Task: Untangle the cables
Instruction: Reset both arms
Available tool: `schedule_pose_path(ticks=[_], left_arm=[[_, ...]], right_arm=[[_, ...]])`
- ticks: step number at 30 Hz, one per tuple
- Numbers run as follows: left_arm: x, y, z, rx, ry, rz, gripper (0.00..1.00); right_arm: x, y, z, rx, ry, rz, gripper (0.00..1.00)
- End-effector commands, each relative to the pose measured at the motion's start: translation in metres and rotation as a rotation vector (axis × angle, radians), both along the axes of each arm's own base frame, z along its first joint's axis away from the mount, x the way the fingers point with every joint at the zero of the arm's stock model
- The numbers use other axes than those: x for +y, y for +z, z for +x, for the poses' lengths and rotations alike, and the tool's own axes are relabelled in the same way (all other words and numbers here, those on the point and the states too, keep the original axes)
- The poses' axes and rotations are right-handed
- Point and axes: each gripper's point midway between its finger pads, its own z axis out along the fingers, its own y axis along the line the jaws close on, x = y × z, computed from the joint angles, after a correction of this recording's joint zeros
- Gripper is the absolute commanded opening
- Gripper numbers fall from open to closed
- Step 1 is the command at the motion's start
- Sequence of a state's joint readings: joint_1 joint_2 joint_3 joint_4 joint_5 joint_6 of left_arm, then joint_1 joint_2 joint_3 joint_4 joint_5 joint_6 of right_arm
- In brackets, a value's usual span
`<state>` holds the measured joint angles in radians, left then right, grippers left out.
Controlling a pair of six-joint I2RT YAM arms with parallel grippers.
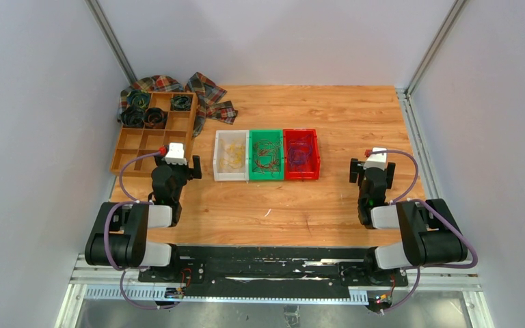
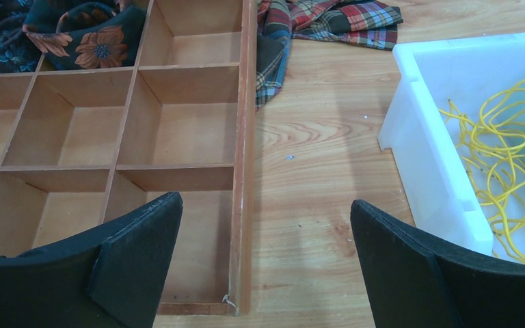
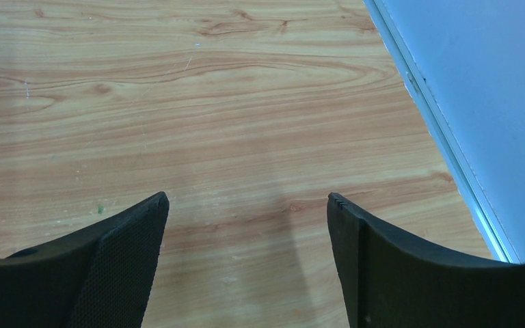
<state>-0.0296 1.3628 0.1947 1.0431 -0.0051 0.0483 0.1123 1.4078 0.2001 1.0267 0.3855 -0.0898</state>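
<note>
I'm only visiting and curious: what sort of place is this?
Probably a robotics test cell: a left arm and a right arm bolted at the edge of a wooden table, plain white walls closing it in, and cables sorted by colour into three bins.

Both our arms sit folded low over their bases, elbows drawn back, the left arm (image 1: 137, 232) and the right arm (image 1: 417, 232) well apart and mirroring each other. Our left gripper (image 2: 265, 208) and right gripper (image 3: 247, 199) point forward and slightly down, jaws spread wide, gripping nothing and touching nothing.
</note>
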Motion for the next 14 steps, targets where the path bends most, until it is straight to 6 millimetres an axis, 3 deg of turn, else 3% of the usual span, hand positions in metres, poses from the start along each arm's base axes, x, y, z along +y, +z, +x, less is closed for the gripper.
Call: schedule_pose_path(ticks=[1, 14], left_arm=[[0.0025, 0.0052, 0.0014, -0.021, 0.018, -0.002, 0.98], [0.0021, 0.0059, 0.0019, -0.023, 0.016, -0.002, 0.98]], right_arm=[[-0.0033, 0.0095, 0.0058, -0.037, -0.015, 0.016, 0.85], [-0.0034, 0.0085, 0.0065, -0.034, -0.01, 0.02, 0.86]])
